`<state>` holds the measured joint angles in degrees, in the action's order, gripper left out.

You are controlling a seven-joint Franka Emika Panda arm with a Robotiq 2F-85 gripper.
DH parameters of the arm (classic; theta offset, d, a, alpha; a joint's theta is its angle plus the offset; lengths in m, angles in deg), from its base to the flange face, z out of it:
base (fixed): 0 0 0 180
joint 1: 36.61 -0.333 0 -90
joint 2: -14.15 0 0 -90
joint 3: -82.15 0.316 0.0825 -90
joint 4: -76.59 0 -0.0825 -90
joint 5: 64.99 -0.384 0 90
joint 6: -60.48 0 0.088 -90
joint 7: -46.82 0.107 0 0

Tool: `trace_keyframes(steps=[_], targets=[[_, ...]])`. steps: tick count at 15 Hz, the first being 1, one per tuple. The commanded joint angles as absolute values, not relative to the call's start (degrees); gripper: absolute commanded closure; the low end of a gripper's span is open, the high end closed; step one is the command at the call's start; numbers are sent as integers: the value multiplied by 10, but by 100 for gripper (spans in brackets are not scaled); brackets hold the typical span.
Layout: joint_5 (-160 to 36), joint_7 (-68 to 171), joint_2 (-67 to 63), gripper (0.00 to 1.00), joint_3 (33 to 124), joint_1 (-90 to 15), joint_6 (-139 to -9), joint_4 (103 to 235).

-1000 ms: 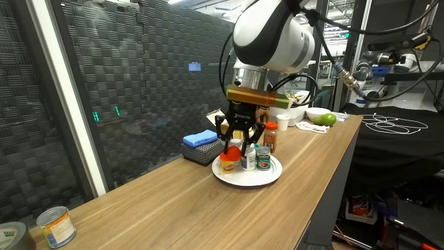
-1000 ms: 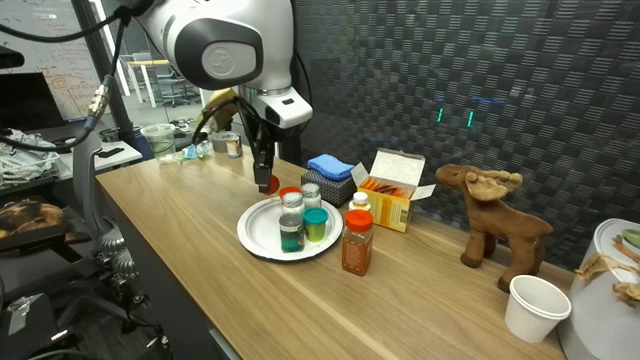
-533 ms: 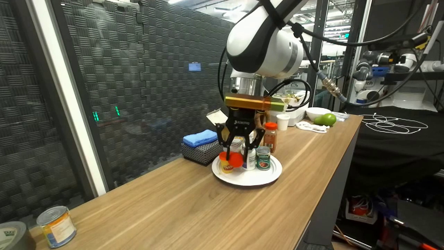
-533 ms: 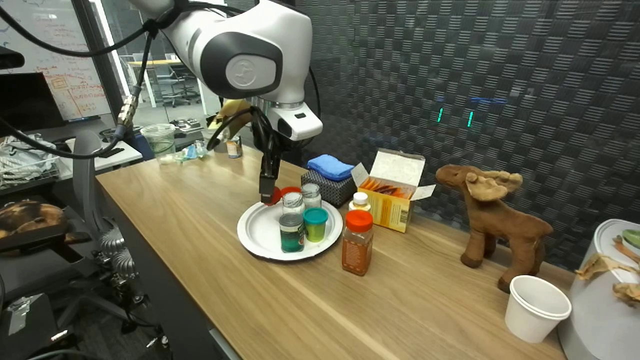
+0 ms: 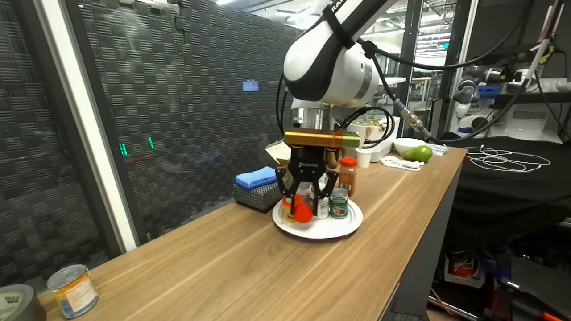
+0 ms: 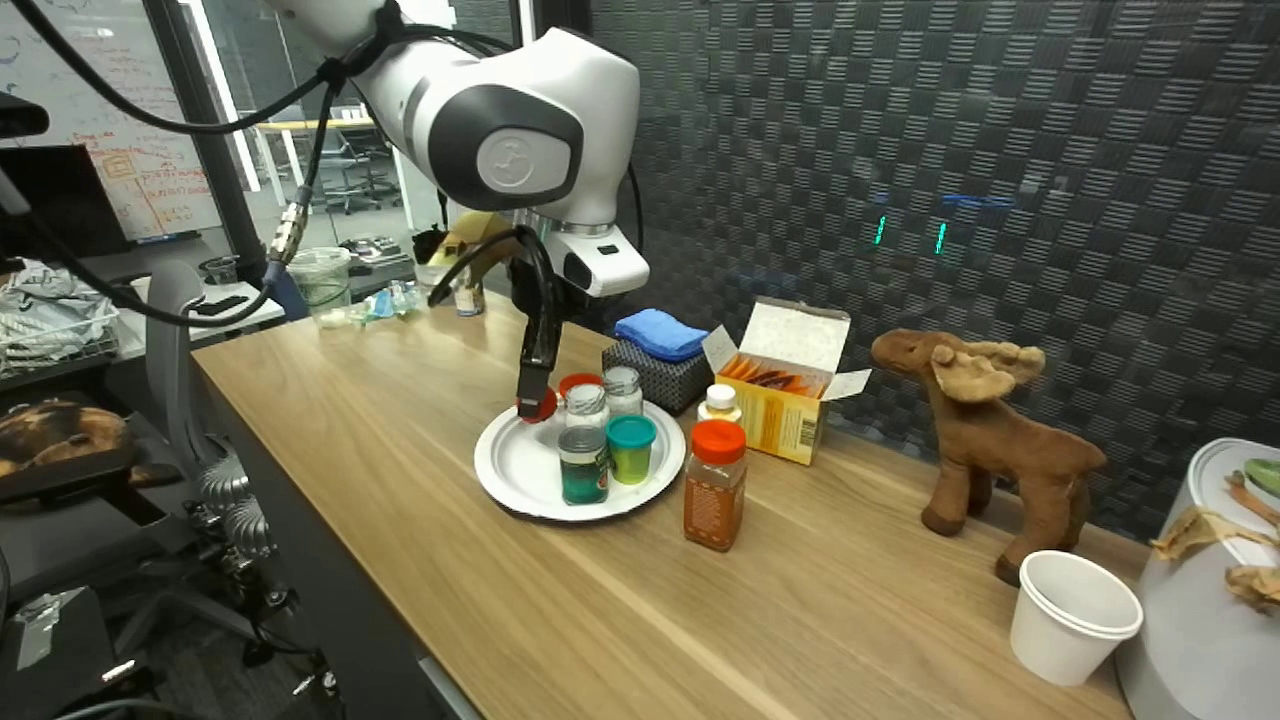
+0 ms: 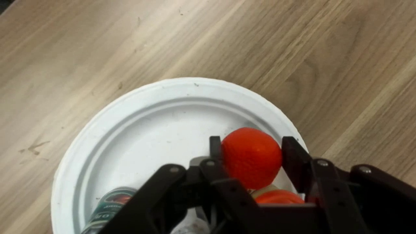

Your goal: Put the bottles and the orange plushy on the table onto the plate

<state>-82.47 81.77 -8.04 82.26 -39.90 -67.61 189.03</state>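
Where hand [image 7: 252,150] grips, orange plushy [image 7: 252,159], between fingertips [image 7: 294,159]

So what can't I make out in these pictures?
Whether the orange ball touches the plate: the ball hides its underside in every view.
Yellow tub, in an exterior view: partly behind ball and robot finger.
Base of the white-capped bottle, in an exterior view: behind the red-lidded jar.
Tape roll, in an exterior view: cut off by the left edge.

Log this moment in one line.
gripper: holding red-orange ball | ball: over plate, contact unclear | red-lidded jar: on table, beside plate
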Motion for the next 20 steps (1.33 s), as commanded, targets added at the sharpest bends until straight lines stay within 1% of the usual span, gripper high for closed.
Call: trace_keyframes(steps=[1,2,3,4,5,7,8,12,14,17,20], targets=[[-820,831,-103,75,819,-406,-648,1855],[-820,831,-106,61,819,-406,-644,1851],[-820,831,-108,26,819,-407,-642,1849],[-822,828,-108,25,820,-407,-640,1848],[-824,825,-106,19,821,-406,-640,1849],[-828,821,-99,5,821,-405,-643,1853],[-831,819,-94,0,821,-404,-647,1856],[-837,813,-64,0,823,-402,-664,1875],[-848,811,-29,0,821,-395,-674,1892],[-888,812,39,0,811,-368,-679,1920],[-922,821,74,0,788,-338,-665,1923]])
